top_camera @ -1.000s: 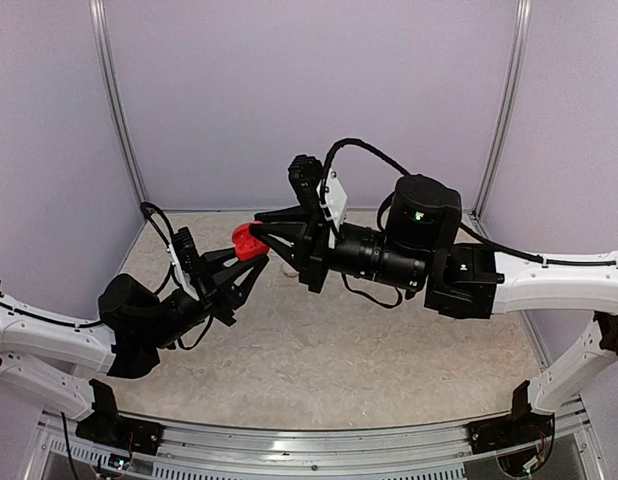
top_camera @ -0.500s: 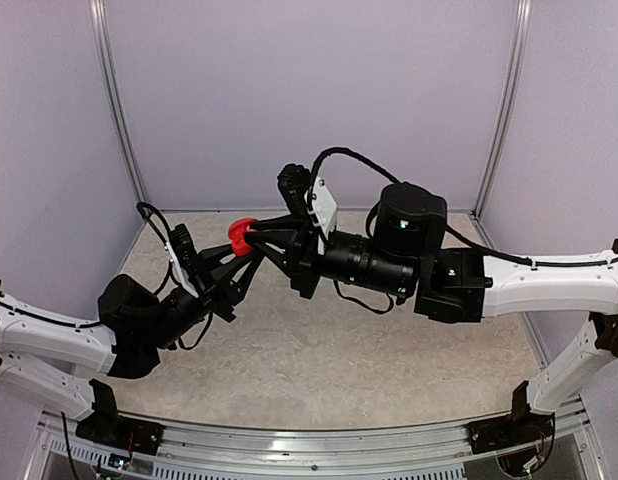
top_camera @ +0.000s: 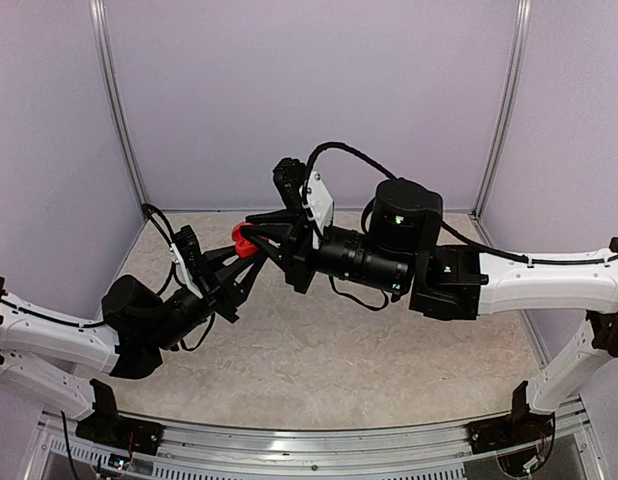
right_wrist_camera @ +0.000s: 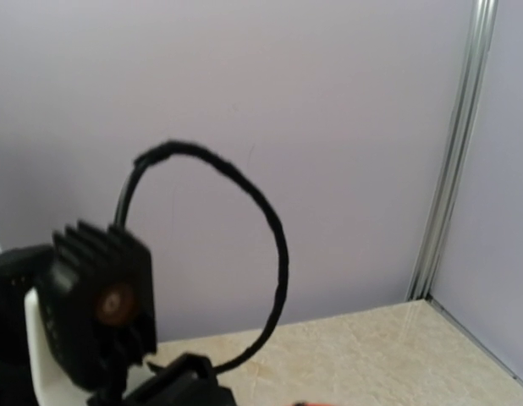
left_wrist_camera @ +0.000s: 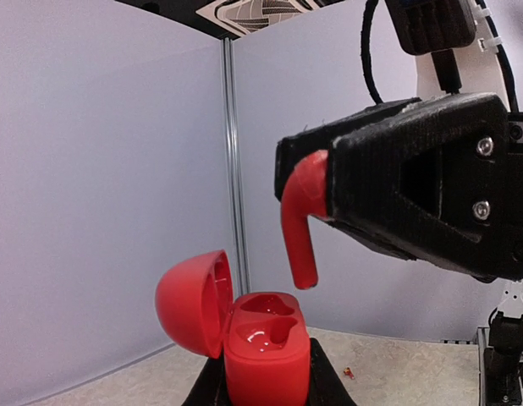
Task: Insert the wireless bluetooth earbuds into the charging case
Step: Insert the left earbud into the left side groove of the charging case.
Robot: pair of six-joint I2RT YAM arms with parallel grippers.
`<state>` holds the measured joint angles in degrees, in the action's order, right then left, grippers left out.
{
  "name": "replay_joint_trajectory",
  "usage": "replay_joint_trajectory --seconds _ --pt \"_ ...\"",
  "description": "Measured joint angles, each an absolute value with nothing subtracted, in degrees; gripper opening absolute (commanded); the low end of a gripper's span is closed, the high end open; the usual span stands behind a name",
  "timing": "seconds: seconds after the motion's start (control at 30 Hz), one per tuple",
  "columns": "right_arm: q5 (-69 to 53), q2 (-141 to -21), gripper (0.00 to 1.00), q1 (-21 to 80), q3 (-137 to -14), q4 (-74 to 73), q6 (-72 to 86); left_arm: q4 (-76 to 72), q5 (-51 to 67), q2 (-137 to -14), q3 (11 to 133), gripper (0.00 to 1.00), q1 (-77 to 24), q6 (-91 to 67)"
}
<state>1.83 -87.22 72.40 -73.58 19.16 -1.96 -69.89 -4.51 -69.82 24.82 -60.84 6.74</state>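
In the left wrist view a red charging case [left_wrist_camera: 266, 355] stands upright with its lid [left_wrist_camera: 188, 304] swung open to the left. Both sockets show and they are empty. My left gripper [left_wrist_camera: 266, 387] is shut on the case's lower body. Just above the case hangs a red earbud [left_wrist_camera: 300, 245], stem pointing down at the far socket, a short gap away. My right gripper [left_wrist_camera: 322, 176] is shut on the earbud's head. From above, the case [top_camera: 242, 240] sits between the left gripper [top_camera: 239, 264] and the right gripper [top_camera: 259, 232], raised over the table. The right wrist view shows no fingertips.
A tiny red speck [left_wrist_camera: 349, 372] lies on the beige speckled table [top_camera: 319, 350]. Lilac walls with metal corner posts [top_camera: 117, 100] enclose the table. In the right wrist view, the left arm's black camera block [right_wrist_camera: 101, 313] and cable loop [right_wrist_camera: 274, 245] fill the lower left.
My right arm has moved slightly left, holding the earbud over the open case. The left arm with the case has barely moved.
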Motion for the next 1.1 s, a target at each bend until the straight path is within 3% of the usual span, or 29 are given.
replay_joint_trajectory --seconds 1.1 --pt "5.4 -89.0 0.09 72.6 -74.4 19.2 -4.0 -69.8 -4.8 -69.6 24.8 0.03 -60.8 6.8"
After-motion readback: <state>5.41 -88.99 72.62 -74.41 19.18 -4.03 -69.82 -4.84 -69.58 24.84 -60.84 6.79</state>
